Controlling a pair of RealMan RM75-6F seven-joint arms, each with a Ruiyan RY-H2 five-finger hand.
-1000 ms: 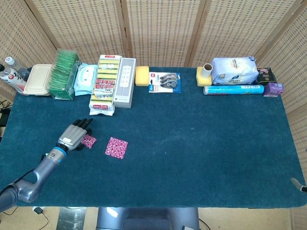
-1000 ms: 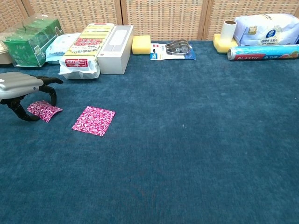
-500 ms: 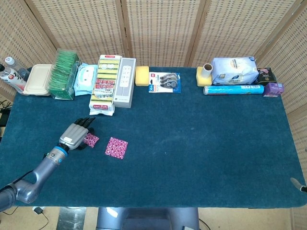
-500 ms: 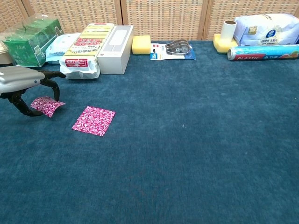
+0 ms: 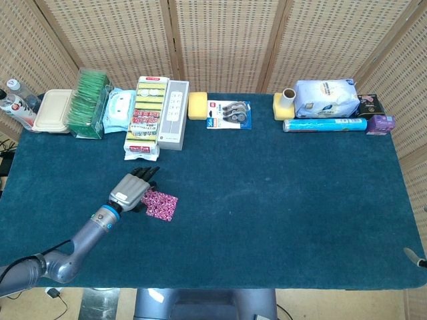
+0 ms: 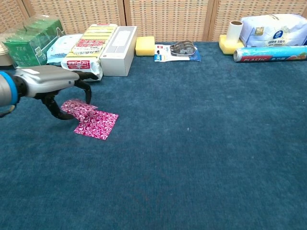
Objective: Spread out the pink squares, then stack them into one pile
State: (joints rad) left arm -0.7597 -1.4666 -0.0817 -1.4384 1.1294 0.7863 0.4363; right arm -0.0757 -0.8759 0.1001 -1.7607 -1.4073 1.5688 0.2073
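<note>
A pink patterned square lies flat on the blue cloth, left of centre. My left hand hovers just left of it and pinches a second pink square, whose edge overlaps the flat one's left corner. In the head view the held square is mostly hidden under the hand. My right hand shows only as a grey tip at the table's right edge.
Along the back stand a green tea box, wipes pack, sponge packs, white box, yellow sponge, tape pack, wrap roll and a bag. The blue cloth lies open to the right.
My left hand lifted the small pink square and carried it right, from about a hand's width away to the edge of the flat square.
</note>
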